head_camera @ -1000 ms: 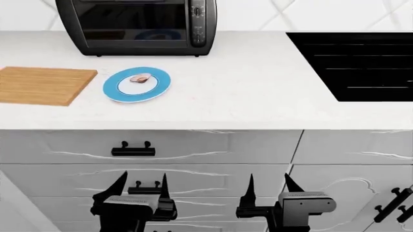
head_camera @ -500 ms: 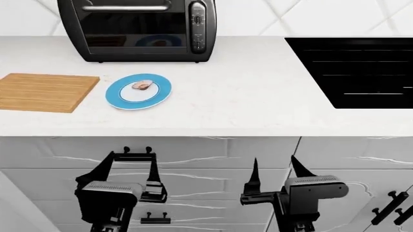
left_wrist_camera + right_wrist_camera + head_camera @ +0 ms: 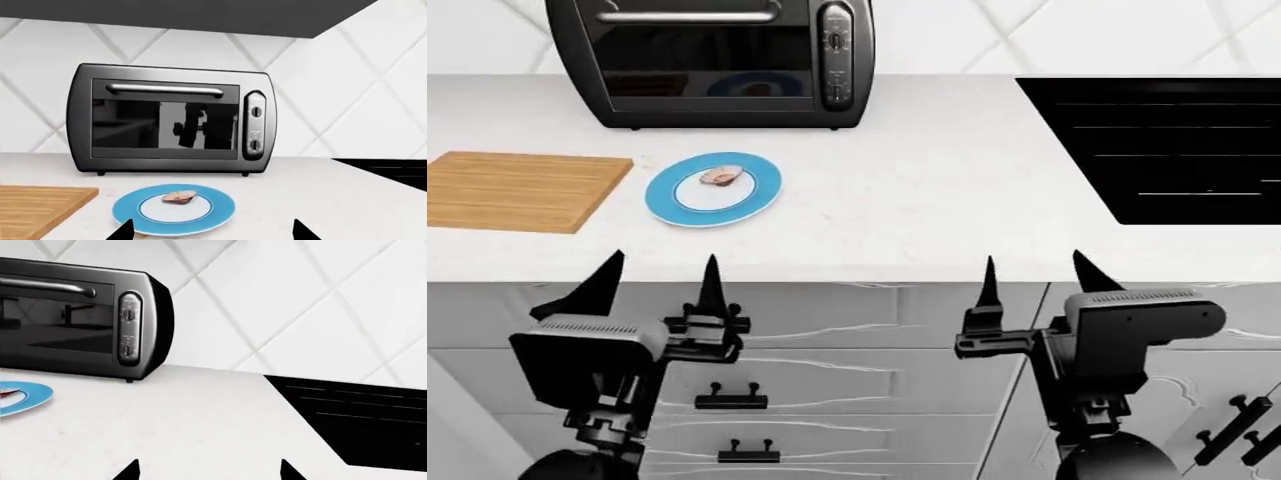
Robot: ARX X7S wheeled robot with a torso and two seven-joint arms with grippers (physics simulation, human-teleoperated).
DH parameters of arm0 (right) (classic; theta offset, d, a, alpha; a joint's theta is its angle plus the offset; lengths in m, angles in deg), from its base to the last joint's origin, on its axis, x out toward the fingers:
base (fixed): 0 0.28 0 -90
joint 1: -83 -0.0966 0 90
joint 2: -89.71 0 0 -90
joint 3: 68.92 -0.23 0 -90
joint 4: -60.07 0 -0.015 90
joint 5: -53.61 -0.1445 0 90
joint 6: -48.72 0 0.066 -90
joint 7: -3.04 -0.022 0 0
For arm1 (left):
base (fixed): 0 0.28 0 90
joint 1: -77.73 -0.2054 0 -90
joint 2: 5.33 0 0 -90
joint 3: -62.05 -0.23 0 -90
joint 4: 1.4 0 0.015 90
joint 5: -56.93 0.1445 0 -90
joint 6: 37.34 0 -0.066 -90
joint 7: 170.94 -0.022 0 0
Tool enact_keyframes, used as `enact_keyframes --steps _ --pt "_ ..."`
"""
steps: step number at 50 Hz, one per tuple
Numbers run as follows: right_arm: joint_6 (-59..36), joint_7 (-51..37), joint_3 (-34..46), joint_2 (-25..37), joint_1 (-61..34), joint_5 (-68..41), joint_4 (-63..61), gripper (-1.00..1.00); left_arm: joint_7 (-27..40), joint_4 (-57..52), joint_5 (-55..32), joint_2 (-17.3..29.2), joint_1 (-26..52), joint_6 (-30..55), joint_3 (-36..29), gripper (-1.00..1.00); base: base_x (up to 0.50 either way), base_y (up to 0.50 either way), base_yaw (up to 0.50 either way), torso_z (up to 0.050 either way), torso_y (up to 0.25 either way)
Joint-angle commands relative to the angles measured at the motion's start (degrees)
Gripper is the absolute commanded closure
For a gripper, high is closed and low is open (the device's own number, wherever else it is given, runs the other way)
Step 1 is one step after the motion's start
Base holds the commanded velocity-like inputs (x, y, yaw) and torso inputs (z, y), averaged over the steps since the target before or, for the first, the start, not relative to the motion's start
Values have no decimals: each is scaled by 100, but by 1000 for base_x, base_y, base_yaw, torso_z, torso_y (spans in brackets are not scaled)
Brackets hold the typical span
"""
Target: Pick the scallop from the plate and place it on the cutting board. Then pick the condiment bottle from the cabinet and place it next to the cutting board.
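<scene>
The small pinkish scallop lies on the white centre of the blue-rimmed plate, on the counter in front of the toaster oven. The wooden cutting board lies just left of the plate. In the left wrist view the scallop, the plate and the board's corner show ahead. My left gripper hangs open below the counter's front edge, short of the plate. My right gripper is open too, further right. Both are empty. The condiment bottle and the cabinet holding it are out of view.
A black toaster oven stands at the back of the white counter. A black cooktop is set in at the right. Drawer fronts with black handles lie below the counter edge.
Both arms have risen from down by the drawers to just under the counter's front edge. The head view tilted up a little a second ago, then held. Plate, scallop and board have not moved.
</scene>
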Motion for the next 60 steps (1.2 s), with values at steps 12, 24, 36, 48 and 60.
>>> enact_keyframes --steps 12,24,36,48,60 --pt "-1427 132 -82 380 -895 -372 -927 -100 169 -706 -513 478 680 1151 183 -100 0 116 0 3 4" --pt "-1477 176 -102 370 -976 -523 -977 -100 232 -725 -484 517 692 1113 202 -100 0 500 0 0 0" --pt "-1468 192 -97 365 -995 -614 -925 -100 240 -667 -497 533 667 1042 213 -100 0 500 0 0 0" --pt "-1462 177 -62 390 -1001 -643 -911 -100 256 -608 -497 548 640 978 215 -100 0 500 0 0 0" --pt "-1409 145 8 388 -1015 -642 -855 -100 271 -608 -504 571 617 934 208 -100 0 500 0 0 0"
